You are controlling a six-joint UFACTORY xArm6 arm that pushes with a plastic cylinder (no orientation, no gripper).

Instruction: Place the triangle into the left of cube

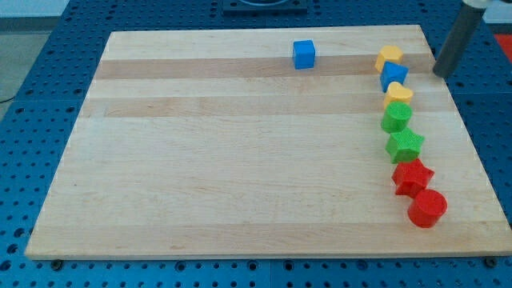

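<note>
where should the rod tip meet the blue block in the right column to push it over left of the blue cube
Meet the blue block on its right face, coming from the view's right, and push leftward. It sits wedged in the column between a yellow block above and another yellow block below, so only its sides are free. My tip is already just to its right. The blue cube lies up-left, so steer below it.

A pale wooden counter [240, 168] lies on a blue perforated base [32, 120]. Along the counter's 3 o'clock edge runs a line of blocks. A yellow block [390, 56] is topmost, with a yellow heart [399, 94] near it at 6 o'clock. Touching the heart at 6 o'clock is a green block [396, 118], then a green star [406, 145], a red star [412, 176], and at its 5 o'clock a red cylinder [426, 208]
</note>
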